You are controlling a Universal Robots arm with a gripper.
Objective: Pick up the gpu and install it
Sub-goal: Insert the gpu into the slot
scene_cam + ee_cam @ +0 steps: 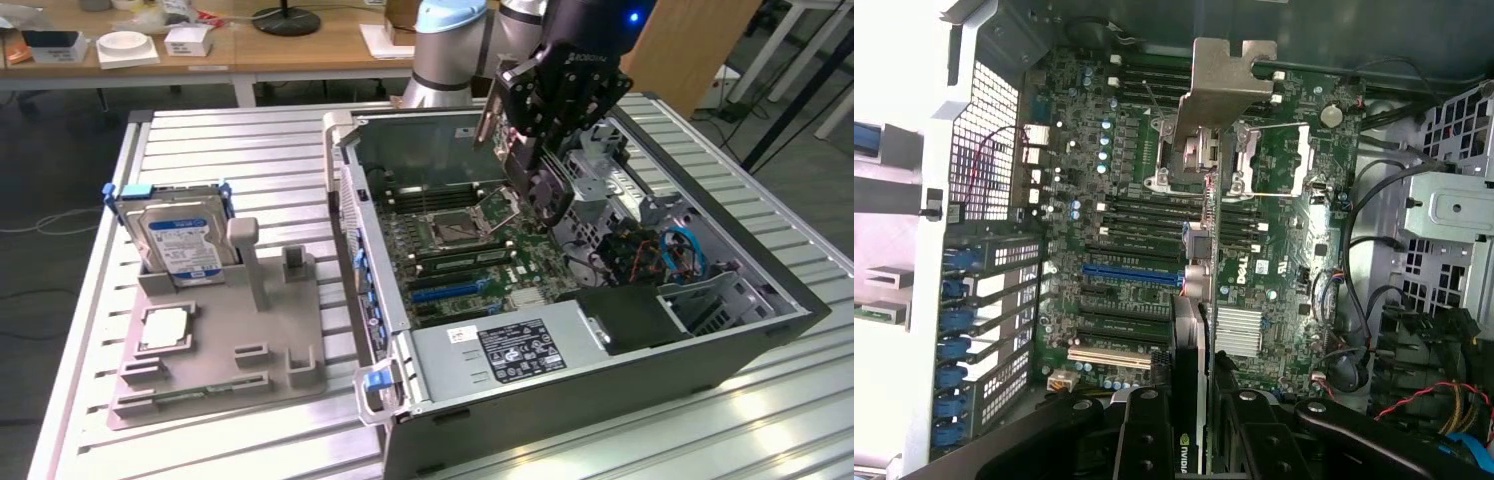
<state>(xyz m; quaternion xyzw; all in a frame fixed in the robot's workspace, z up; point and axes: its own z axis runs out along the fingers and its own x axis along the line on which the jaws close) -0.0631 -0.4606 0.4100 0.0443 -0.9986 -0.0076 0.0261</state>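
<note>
My gripper [550,150] hangs over the open computer case [400,370], shut on the gpu [545,192]. The gpu is a thin black card held on edge above the motherboard [454,250]. In the wrist view the gpu [1199,310] runs edge-on away from my gripper [1194,425], and its silver end bracket [1229,90] points at the case's far side wall. Black fingers [1144,440] clamp it from both sides. The card hovers above the board, near the CPU socket [1274,165] and the blue expansion slot [1129,270]. It sits in no slot.
On the exterior view's left, a grey fixture tray [287,350] holds a silver hard drive [184,245], a processor chip [162,330] and a narrow memory stick [180,395]. Inside the case are a power supply [521,350], cables [674,250] and a drive cage [1454,210].
</note>
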